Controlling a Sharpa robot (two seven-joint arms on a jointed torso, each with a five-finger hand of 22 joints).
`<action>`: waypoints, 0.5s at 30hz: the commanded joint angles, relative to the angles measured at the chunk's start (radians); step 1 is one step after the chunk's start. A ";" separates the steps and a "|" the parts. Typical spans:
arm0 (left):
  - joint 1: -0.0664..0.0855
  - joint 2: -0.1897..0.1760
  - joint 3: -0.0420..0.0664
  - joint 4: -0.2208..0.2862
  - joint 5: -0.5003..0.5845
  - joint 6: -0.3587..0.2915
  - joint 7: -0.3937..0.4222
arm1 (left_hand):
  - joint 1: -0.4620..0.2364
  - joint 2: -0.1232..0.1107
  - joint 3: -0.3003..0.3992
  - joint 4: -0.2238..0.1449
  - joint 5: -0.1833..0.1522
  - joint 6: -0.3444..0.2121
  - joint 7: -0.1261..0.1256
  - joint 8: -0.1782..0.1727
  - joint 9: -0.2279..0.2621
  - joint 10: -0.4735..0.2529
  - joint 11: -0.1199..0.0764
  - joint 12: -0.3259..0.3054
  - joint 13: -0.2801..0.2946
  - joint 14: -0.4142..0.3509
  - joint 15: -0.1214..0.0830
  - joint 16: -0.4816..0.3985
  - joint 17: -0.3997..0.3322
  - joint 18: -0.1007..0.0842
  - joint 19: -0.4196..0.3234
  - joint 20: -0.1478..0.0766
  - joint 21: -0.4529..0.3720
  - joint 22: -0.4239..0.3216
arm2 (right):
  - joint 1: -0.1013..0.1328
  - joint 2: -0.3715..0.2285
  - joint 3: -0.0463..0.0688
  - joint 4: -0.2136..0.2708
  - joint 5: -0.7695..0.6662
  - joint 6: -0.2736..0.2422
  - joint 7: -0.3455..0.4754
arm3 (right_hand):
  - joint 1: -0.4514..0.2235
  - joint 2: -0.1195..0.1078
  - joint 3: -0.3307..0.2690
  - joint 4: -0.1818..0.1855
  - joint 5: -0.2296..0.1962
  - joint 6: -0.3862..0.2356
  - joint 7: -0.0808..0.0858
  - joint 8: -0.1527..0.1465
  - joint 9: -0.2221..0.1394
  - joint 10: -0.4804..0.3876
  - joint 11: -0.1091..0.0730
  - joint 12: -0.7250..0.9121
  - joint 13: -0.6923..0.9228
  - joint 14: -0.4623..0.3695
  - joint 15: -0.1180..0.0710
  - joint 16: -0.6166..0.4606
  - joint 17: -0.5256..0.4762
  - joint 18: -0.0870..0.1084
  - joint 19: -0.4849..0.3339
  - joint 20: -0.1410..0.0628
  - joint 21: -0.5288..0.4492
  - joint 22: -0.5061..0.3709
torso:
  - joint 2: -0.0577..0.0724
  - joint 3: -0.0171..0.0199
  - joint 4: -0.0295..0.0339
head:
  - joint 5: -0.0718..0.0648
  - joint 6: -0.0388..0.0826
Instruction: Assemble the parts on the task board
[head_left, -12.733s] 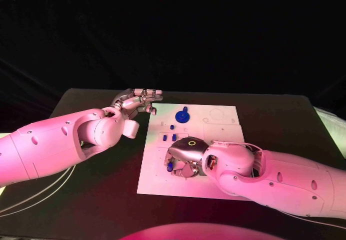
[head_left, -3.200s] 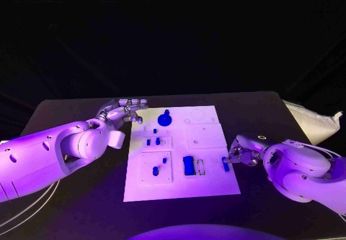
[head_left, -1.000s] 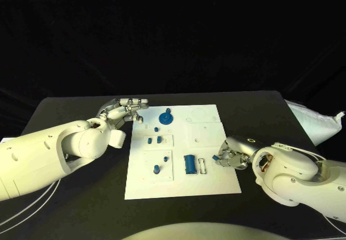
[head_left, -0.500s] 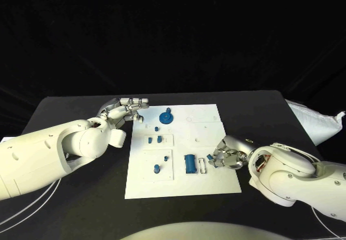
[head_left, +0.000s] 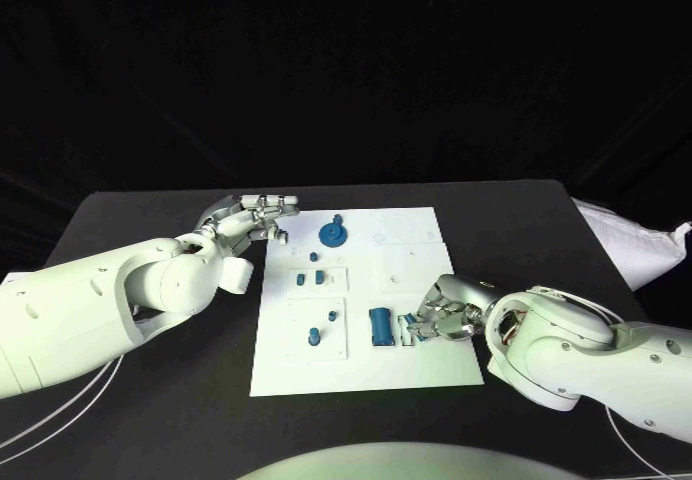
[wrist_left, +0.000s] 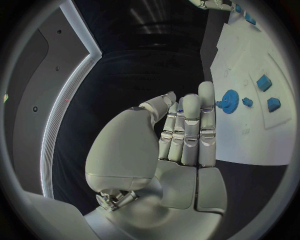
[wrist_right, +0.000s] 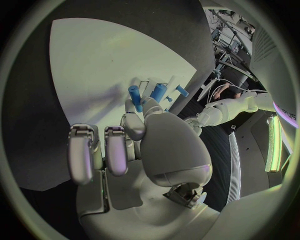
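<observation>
- Head view: the task board (head_left: 418, 372) lies in the middle of the black table (head_left: 130, 215). The right hand (head_left: 450, 312) sits over the board's right edge, pinching a small blue part (head_left: 413, 322) between thumb and finger just beside the open slot (head_left: 408, 334). That slot lies next to the larger blue block (head_left: 379, 327). The left hand (head_left: 248, 217) hovers above the board's far left corner, near the blue gear (head_left: 333, 236), and holds nothing; it does not press the board.
- Left wrist view: the left hand (wrist_left: 181, 131) has its fingers straight and together, released, with nothing in them. The gear (wrist_left: 229, 98) and other small parts lie beyond them on the board (wrist_left: 250, 135).
- Right wrist view: the right hand (wrist_right: 134, 131) holds the blue part (wrist_right: 135, 97) at the fingertips, the other fingers curled in. The blue block (wrist_right: 157, 92) is just past it.
- To do this well, I judge the part should be turned in line with the slot before it goes down. It should descend straight, and the pinch should loosen only once the part sits flat.
</observation>
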 joint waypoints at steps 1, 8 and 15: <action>0.000 0.001 0.001 0.003 0.004 0.017 0.003 | 0.000 0.006 -0.002 -0.002 0.005 -0.007 0.000 0.004 -0.001 -0.006 0.001 0.002 0.000 -0.004 -0.001 -0.006 -0.001 0.011 -0.003 0.000 -0.003 -0.002 | -0.002 0.005 0.000 -0.004 0.017 0.035 -0.007 | -0.012 0.000 -0.002 0.009 0.003 0.005 0.000 -0.002 0.001 0.008 -0.003 0.002 0.166 0.078 -0.002 -0.007 0.122 -0.017 0.012 -0.001 0.006 0.134 | 0.000 0.0005 -0.0002 | 0.001 -0.001; 0.000 0.001 0.001 0.003 0.004 0.018 0.002 | 0.000 0.006 -0.002 -0.002 0.005 -0.007 0.000 0.004 -0.001 -0.006 0.001 0.002 0.000 -0.004 -0.001 -0.006 -0.001 0.011 -0.003 0.000 -0.003 -0.002 | -0.002 0.018 0.000 -0.011 0.033 0.047 -0.007 | -0.056 0.012 -0.003 0.051 0.055 0.012 -0.004 -0.001 0.004 0.006 -0.005 -0.022 0.150 0.077 -0.004 -0.011 0.117 -0.017 0.011 -0.002 0.004 0.132 | 0.001 0.0016 -0.0010 | 0.002 -0.001; 0.000 0.002 0.001 0.002 0.004 0.020 -0.001 | 0.000 0.006 -0.002 -0.002 0.005 -0.007 0.000 0.004 -0.001 -0.006 0.001 0.002 0.000 -0.004 -0.001 -0.006 -0.001 0.011 -0.003 0.000 -0.003 -0.002 | -0.003 0.024 0.000 -0.017 0.036 0.056 -0.007 | -0.070 0.012 -0.006 0.063 0.065 0.021 -0.007 0.004 0.008 0.011 -0.007 -0.015 0.155 0.077 -0.006 -0.012 0.116 -0.017 0.011 -0.004 0.004 0.132 | 0.000 0.0005 -0.0002 | 0.001 -0.004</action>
